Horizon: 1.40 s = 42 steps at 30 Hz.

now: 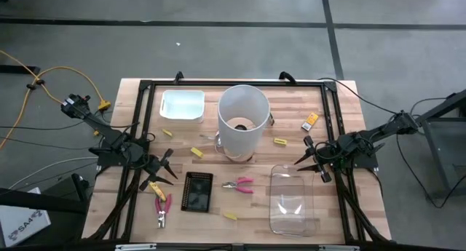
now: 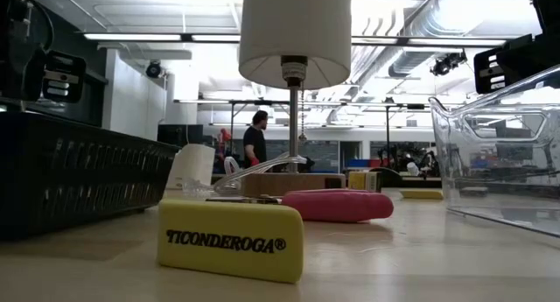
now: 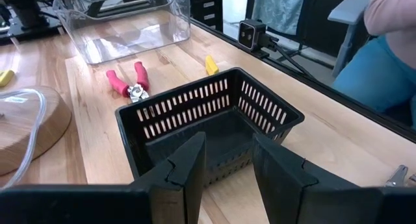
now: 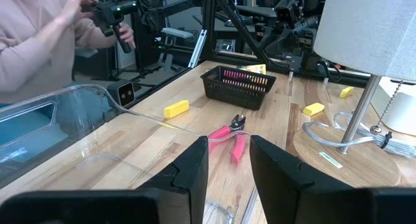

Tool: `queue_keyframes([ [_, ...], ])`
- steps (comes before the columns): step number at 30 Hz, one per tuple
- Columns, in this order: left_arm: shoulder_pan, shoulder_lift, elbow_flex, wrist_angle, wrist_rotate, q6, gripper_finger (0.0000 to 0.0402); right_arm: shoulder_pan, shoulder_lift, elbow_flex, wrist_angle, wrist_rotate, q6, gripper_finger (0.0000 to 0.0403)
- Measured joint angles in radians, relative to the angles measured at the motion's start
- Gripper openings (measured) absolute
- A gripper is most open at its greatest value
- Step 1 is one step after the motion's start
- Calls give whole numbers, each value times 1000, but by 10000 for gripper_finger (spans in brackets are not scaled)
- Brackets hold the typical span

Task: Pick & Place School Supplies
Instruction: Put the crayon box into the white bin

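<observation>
A: From above, where do things lie?
B: Yellow erasers are scattered over the table (image 1: 342,214) — one (image 1: 196,152) left of the lamp (image 1: 243,120), one (image 1: 280,141) to its right. Pink-handled pliers (image 1: 239,184) lie between the black basket (image 1: 197,190) and the clear bin (image 1: 291,200). The left gripper (image 1: 162,172) and right gripper (image 1: 312,158) hover with parted fingers, holding nothing.
A: And at table height?
B: A yellow eraser (image 2: 232,237) lies close up, the pliers (image 2: 337,205) behind it.
A: The left wrist?
B: Empty fingers (image 3: 185,175) hang just short of the basket (image 3: 214,120); the pliers (image 3: 127,84) lie beyond it.
A: Right wrist?
B: Its jaws stand apart well short of the pliers (image 4: 227,136). They look stiff and fairly light — I'd pinch across both rubbery handles, not the slick metal head.
</observation>
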Motion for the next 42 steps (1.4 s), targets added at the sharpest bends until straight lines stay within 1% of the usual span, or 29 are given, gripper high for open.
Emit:
queue_keyframes([
  [3, 1, 0, 0, 0, -6, -7, 119, 0, 0, 0, 0, 0, 0, 105],
  [8, 1, 0, 0, 24, -60, 18, 119, 0, 0, 0, 0, 0, 0, 105],
  [11, 1, 0, 0, 59, -83, 18, 119, 0, 0, 0, 0, 0, 0, 105],
  [15, 1, 0, 0, 128, -148, 28, 119, 0, 0, 0, 0, 0, 0, 105],
  [20, 1, 0, 15, 142, -205, -66, 119, 0, 0, 0, 0, 0, 0, 105],
  [29, 0, 0, 53, 135, -213, -65, 119, 0, 0, 0, 0, 0, 0, 105],
  [32, 0, 0, 92, 62, -212, -80, 119, 0, 0, 0, 0, 0, 0, 105],
  [36, 0, 8, 215, -164, -211, -123, 119, 0, 0, 0, 0, 0, 0, 105],
  [39, -1, 44, 314, -311, -210, -164, 119, 0, 0, 0, 0, 0, 0, 105],
  [42, -21, 99, 391, -406, -207, -172, 119, 0, 0, 0, 0, 0, 0, 105],
])
